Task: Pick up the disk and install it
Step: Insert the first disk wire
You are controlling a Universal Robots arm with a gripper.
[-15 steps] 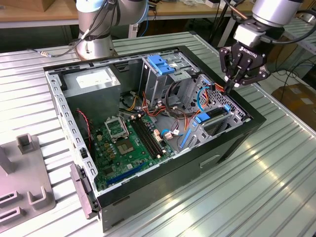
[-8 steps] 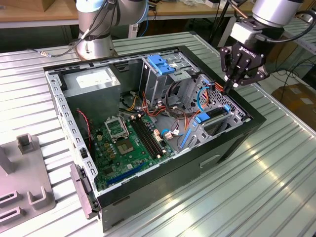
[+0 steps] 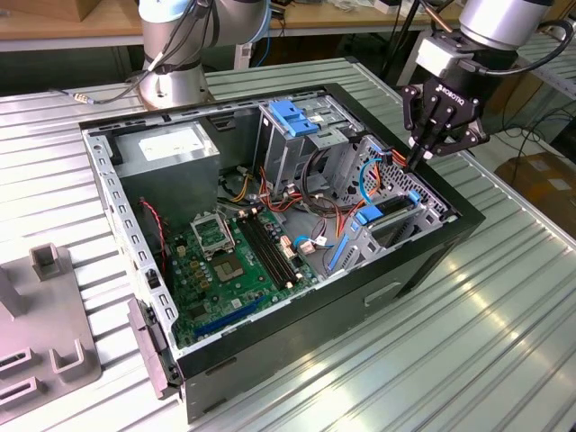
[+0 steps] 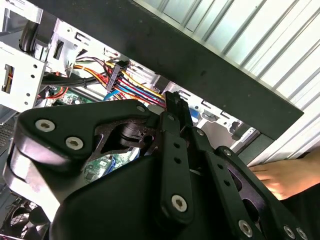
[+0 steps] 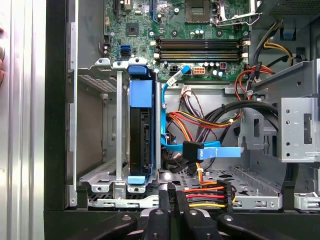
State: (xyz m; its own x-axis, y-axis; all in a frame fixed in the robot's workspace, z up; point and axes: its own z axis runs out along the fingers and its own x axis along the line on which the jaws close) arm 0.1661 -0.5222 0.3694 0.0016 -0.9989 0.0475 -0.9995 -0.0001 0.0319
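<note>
The disk (image 5: 141, 132) stands on edge in the metal bay at the case's front corner, with blue rails along its ends. In the exterior view the disk (image 3: 396, 219) sits low in that bay on the exterior view's right. My gripper (image 3: 417, 162) hangs just above and behind the bay, fingers closed on the power cable with coloured wires. In the first wrist view my gripper (image 5: 171, 195) points down beside the disk's slot, close to a black power connector (image 5: 223, 192) with coloured wires. In the second wrist view the fingertips (image 4: 172, 97) close on the wire bundle.
The open black computer case (image 3: 378, 288) lies on a slatted metal table. Inside are the motherboard (image 3: 234, 261), a grey power-supply box (image 3: 171, 148), and a drive cage with a blue handle (image 3: 292, 117). A blue data cable (image 5: 200, 150) lies loose. A person's hand (image 4: 285, 175) rests beside the case.
</note>
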